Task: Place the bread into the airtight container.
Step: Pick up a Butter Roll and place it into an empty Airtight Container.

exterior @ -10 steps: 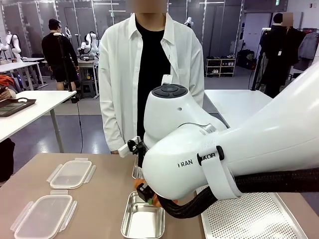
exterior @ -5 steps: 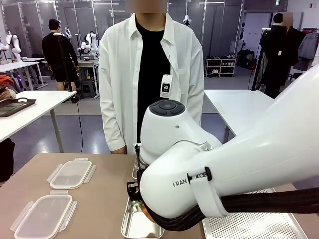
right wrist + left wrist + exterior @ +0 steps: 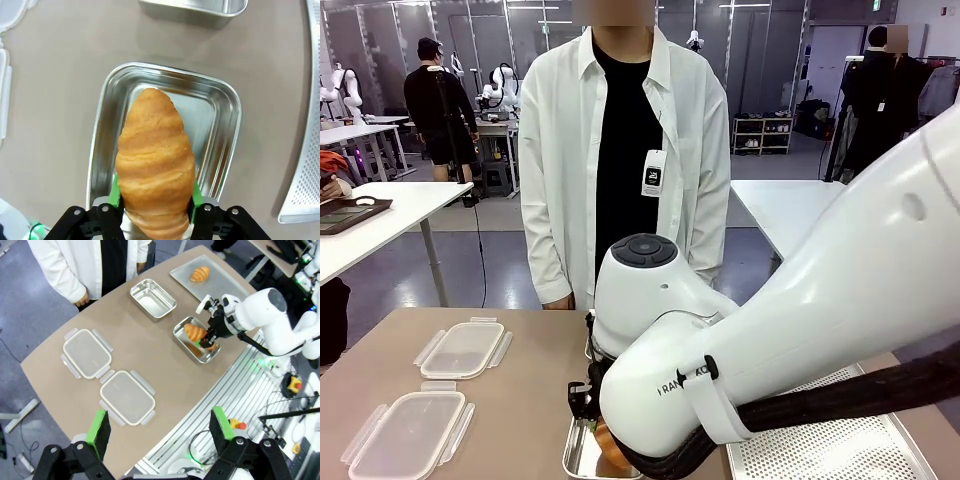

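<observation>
The bread [image 3: 155, 160], a golden croissant, is still between my right gripper's fingers in the near steel airtight container [image 3: 170, 70]. My right gripper [image 3: 155, 196] reaches down into that container, open, its green pads [image 3: 114, 192] close beside the bread's flanks. From above, the bread [image 3: 195, 332] shows at the right gripper [image 3: 207, 337] over the container [image 3: 178, 336]. In the front view the right arm hides most of the container [image 3: 580, 455]; a bit of bread [image 3: 606, 442] peeks out. My left gripper [image 3: 160, 427] hangs open high above the table.
A second steel container [image 3: 152, 298] stands farther toward the person. Two clear lids [image 3: 87, 352] [image 3: 127, 396] lie on the table's left. Another croissant [image 3: 200, 274] rests on a perforated tray [image 3: 220, 277]. The person stands at the far edge.
The right arm has come down, bringing the bread from above the near container into it. Its fingers have parted around the bread.
</observation>
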